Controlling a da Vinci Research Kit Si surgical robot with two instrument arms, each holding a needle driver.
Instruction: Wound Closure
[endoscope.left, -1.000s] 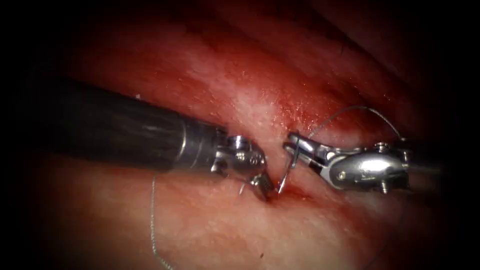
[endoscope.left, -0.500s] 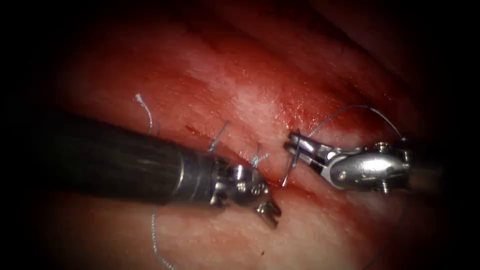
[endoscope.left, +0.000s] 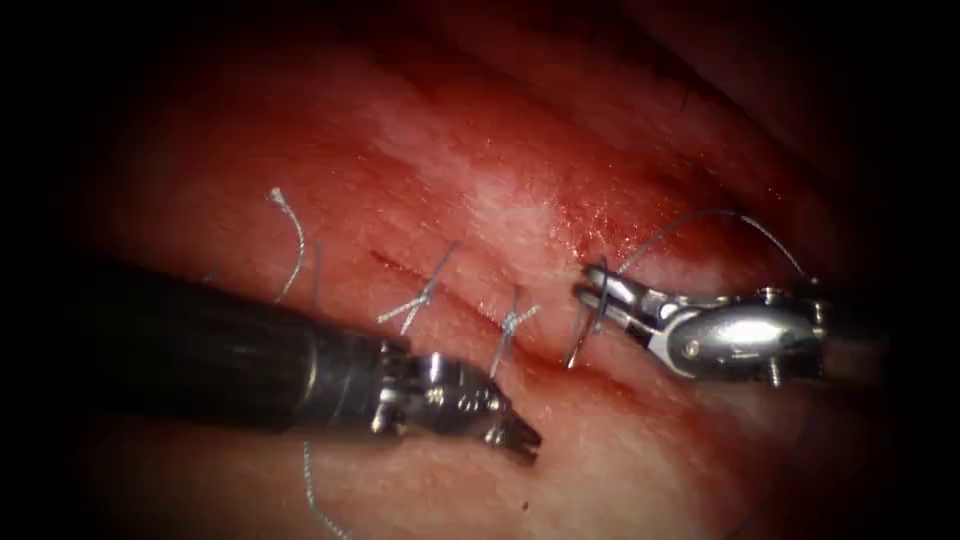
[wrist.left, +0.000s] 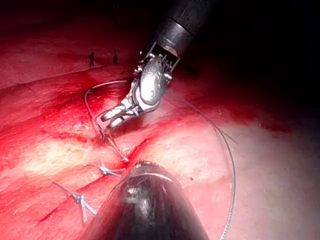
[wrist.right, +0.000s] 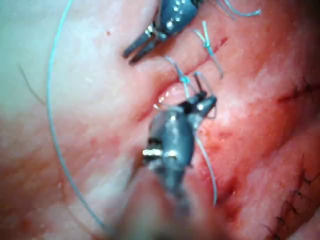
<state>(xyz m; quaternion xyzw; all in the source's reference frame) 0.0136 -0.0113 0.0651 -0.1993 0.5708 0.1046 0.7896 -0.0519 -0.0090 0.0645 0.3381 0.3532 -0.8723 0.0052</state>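
- The tissue (endoscope.left: 500, 210) is being looked down on from above and in front in the endoscope view, with the cut (endoscope.left: 470, 310) running slantwise and both tools taken in at a middling nearness.
- In the left wrist view the scene is being looked at along the left arm's shaft (wrist.left: 145, 210), very close, facing the right pincer (wrist.left: 107, 120) head-on.
- In the right wrist view the scene is being looked at along the right arm's tool, very close, facing the left pincer (wrist.right: 137, 50).
- The cut, the tied stitches (endoscope.left: 510, 325) and the needle (endoscope.left: 578, 340) are being shared by all three views.
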